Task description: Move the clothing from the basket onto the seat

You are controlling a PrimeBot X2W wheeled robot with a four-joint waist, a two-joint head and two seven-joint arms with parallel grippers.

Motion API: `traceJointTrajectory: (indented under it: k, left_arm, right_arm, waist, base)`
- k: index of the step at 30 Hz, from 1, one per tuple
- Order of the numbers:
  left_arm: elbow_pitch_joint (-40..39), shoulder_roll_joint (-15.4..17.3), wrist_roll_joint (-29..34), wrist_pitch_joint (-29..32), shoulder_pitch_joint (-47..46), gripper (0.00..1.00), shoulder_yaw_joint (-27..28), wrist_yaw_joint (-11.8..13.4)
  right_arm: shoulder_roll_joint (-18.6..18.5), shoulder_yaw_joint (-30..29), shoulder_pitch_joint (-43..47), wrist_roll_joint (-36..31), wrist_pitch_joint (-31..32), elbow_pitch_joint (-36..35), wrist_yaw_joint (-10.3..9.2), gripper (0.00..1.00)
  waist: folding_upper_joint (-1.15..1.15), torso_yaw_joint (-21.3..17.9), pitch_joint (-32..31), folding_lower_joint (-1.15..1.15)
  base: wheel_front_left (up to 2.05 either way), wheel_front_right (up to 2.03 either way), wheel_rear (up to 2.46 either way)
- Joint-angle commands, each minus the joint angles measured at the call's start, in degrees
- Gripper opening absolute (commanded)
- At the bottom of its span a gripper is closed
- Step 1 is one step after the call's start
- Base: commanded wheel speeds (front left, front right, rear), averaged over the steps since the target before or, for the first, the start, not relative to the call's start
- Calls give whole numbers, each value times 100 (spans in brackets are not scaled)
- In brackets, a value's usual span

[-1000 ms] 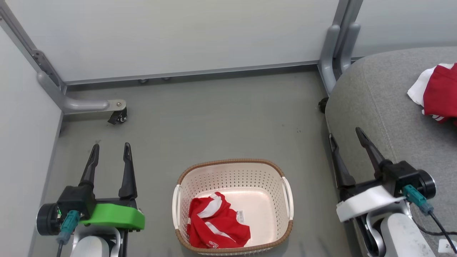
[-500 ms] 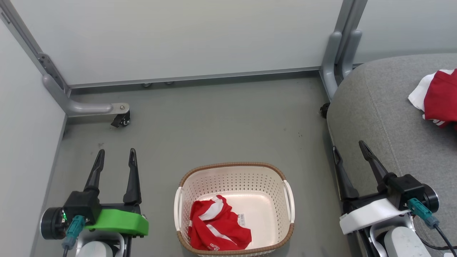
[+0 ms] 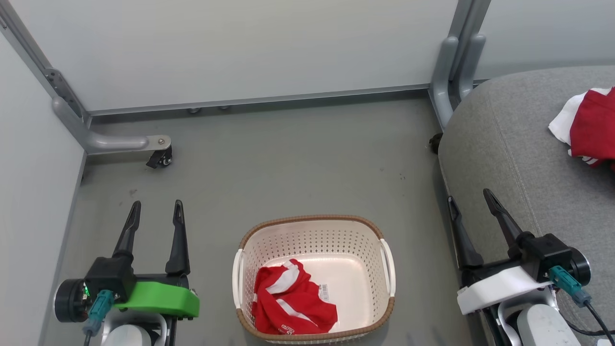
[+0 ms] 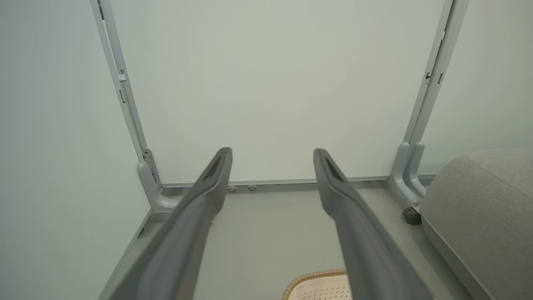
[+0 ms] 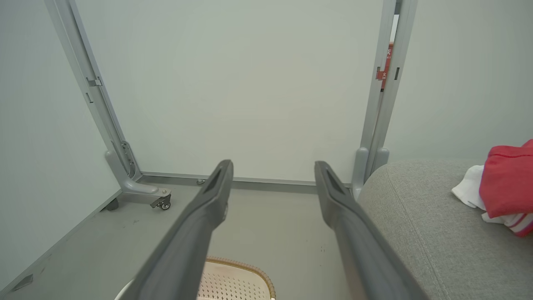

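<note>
Seat (image 3: pixel 519 158): grey cushion at your right. Delivered garment (image 3: pixel 593 127), red and white, lies at its far right edge.
Basket (image 3: pixel 307 218): on the floor between your arms.
Remaining garment (image 3: pixel 288 302): crumpled in the basket's near-left corner, yours to fetch.
Left gripper (image 3: pixel 157 204), right gripper (image 3: pixel 469 196): fingers spread, holding nothing, apart from the basket.
Progress, judged: partway.

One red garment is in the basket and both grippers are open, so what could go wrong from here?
The red garment is bunched against the basket's left wall, so the left gripper may snag the perforated plastic or drag the basket. The right gripper hangs by the seat's rounded edge; cloth released there may slide to the floor.
</note>
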Motion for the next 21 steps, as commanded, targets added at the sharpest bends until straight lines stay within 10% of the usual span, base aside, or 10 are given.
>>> traceJointTrajectory:
  k: [1,21]
  left_arm:
    - [-1,-6,10,4,-4,100,28,-14]
    - [192,93,206,3,-650,100,-216,-161]
  right_arm:
    - [-14,-10,-30,4,-14,4,-4,100]
    - [-16,239,-589,-40,-14,-73,-4,100]
  waist:
    - [0,-12,24,0]
    - [0,-561,534,0]
  base:
    - [0,0,0]
    - [0,0,0]
